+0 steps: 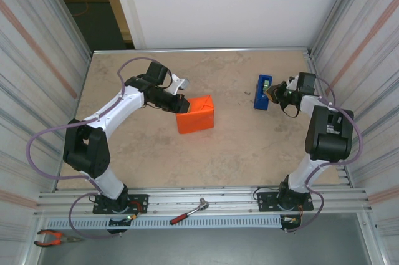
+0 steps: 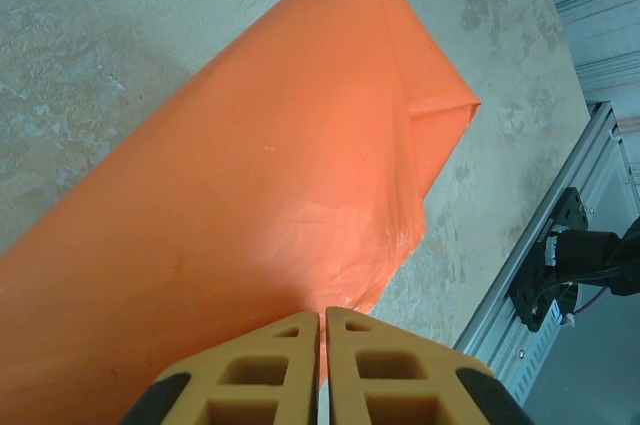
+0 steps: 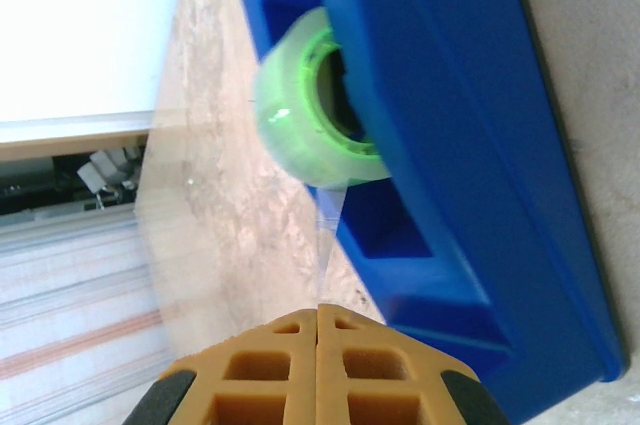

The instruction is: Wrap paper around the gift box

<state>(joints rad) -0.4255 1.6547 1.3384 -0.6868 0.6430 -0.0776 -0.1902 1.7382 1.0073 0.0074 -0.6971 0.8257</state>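
L fingers (image 2: 300, 333) are clamped on the edge of the paper (image 1: 196, 115), a boxy folded bundle mid-surface. R fingers (image 3: 298, 329) are pinched together on a tape strip (image 3: 326, 235) from the blue dispenser (image 1: 262, 93), near the surface's far-right corner.

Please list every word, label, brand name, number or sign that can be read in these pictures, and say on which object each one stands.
None can be read.
The orange paper is plain.
The blue tape dispenser and its green tape roll show no print.
If the arms' black housings bear any labels, they are too small to read.
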